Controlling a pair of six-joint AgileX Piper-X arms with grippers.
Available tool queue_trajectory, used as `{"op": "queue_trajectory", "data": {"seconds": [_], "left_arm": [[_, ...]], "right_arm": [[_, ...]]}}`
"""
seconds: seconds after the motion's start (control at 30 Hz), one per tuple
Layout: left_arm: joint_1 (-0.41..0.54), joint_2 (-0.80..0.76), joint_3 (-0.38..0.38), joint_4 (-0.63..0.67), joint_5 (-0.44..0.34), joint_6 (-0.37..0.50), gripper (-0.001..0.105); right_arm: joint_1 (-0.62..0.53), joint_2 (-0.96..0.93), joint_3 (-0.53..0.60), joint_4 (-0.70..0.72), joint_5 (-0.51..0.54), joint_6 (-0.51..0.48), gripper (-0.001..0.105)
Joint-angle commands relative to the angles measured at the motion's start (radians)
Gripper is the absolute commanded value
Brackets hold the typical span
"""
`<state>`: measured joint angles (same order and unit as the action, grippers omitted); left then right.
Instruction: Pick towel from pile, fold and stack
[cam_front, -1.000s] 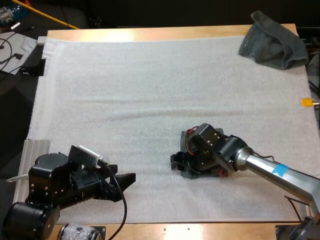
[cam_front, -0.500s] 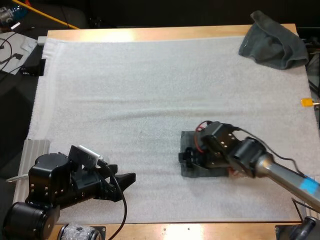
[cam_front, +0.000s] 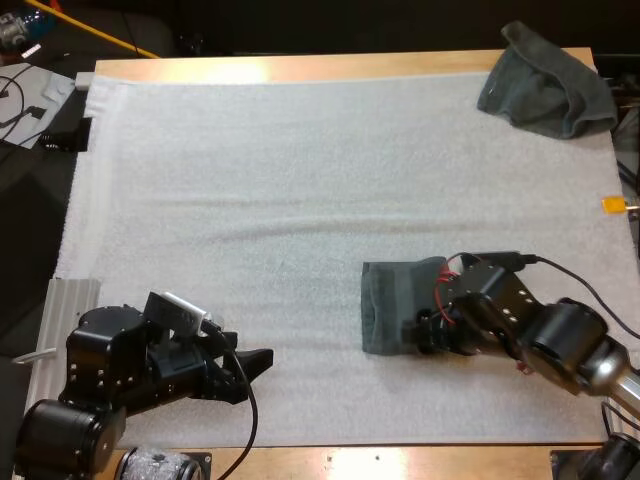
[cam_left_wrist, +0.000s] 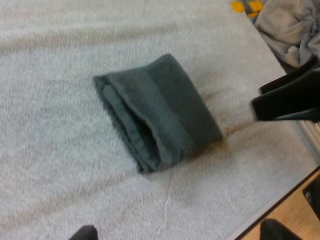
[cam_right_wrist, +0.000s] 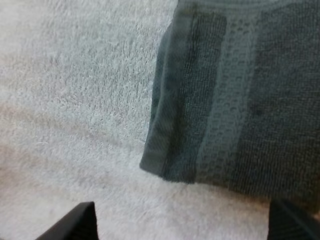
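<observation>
A folded dark grey-green towel lies flat on the white mat, right of centre and toward the near side. My right gripper sits low at the towel's right end, open; in its wrist view the fingertips stand wide apart, short of the folded towel. My left gripper rests low at the near left, open and empty, pointing toward the folded towel. A crumpled towel lies at the far right corner.
The right arm's gripper shows in the left wrist view just beyond the folded towel, with a light grey cloth farther off. The table's wooden front edge runs close below both arms.
My right gripper has drawn back to the right over the folded towel, whose left part now lies uncovered on the mat. The left arm has barely shifted.
</observation>
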<state>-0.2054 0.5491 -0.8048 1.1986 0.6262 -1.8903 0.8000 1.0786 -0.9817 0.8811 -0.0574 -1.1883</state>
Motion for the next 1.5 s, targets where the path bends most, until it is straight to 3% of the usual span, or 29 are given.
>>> {"op": "queue_trajectory", "data": {"seconds": [0.0,0.4,0.5,0.6,0.8,1.17,1.43,1.47], "left_arm": [[-0.005,-0.001,0.027,-0.01,0.006,0.003,0.062],[-0.003,-0.001,0.073,-0.044,0.003,0.006,0.062],[-0.004,0.003,0.075,-0.065,-0.001,0.003,0.066],[-0.004,0.02,0.073,-0.1,-0.004,-0.007,0.071],[-0.006,0.027,0.1,-0.156,-0.001,-0.051,0.07],[-0.024,0.272,0.113,-0.34,0.053,-0.135,0.071],[-0.175,0.535,0.108,-0.527,0.044,-0.195,0.071],[-0.166,0.515,0.11,-0.514,0.038,-0.192,0.071]], "right_arm": [[0.003,-0.099,-0.006,0.062,0.011,0.002,0.067],[0.003,-0.366,-0.008,0.205,0.052,0.011,0.068],[0.004,-0.409,-0.01,0.234,0.074,0.011,0.068],[0.006,-0.439,-0.01,0.253,0.097,0.011,0.068],[0.002,-0.433,-0.005,0.252,0.139,-0.007,0.068],[0.002,-0.453,-0.006,0.282,0.182,-0.014,0.068],[-0.001,-0.461,-0.007,0.291,0.183,-0.015,0.068],[0.001,-0.455,-0.008,0.286,0.178,-0.01,0.067]]}}
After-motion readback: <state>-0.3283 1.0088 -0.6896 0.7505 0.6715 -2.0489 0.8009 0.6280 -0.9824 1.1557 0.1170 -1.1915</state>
